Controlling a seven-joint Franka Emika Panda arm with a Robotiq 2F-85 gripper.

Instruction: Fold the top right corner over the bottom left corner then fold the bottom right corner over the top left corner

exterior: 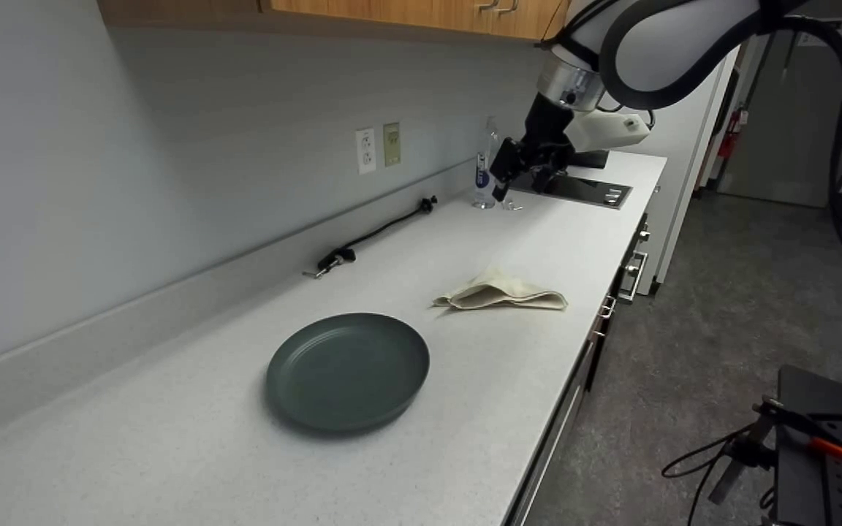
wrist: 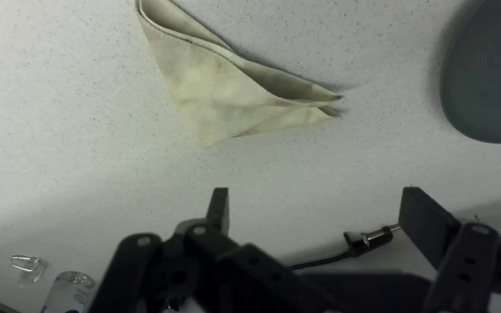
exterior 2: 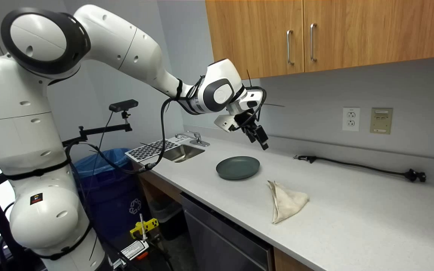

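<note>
The cream-white cloth point(exterior: 501, 292) lies on the counter, folded into a rough triangle of layers. It shows in an exterior view point(exterior 2: 288, 202) and in the wrist view point(wrist: 215, 87). One long side stands slightly raised, with a gap between layers. In the wrist view two tips lie close together at the right and another corner points down toward the gripper. My gripper point(wrist: 315, 191) is open and empty, its fingers wide apart. It hangs above the counter, apart from the cloth, in both exterior views point(exterior: 520, 183) point(exterior 2: 259, 141). Corners under the top layer are hidden.
A dark green plate point(exterior: 348, 372) sits beside the cloth. A black flexible clamp arm point(exterior: 381, 230) lies along the wall. A clear bottle point(exterior: 485, 172) and a small clear piece point(wrist: 28, 265) stand near the cooktop point(exterior: 582, 190). Wooden cabinets point(exterior 2: 258, 37) hang above the counter.
</note>
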